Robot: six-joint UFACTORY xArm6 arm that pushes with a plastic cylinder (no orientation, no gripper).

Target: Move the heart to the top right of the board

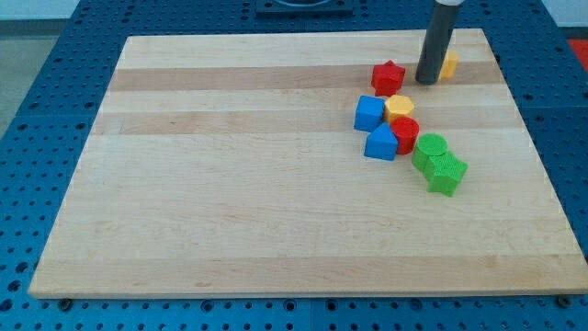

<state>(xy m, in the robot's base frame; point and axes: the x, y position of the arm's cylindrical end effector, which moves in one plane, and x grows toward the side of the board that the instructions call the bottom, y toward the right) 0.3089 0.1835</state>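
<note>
- While my tip (427,81) touches the yellow heart (447,65) near the board's (230,184) top right, push gently.
- No jaws exist; avoid the red star (388,76).

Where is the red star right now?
The red star sits near the board's top right, just left of my tip, above the blue block and yellow block.
</note>
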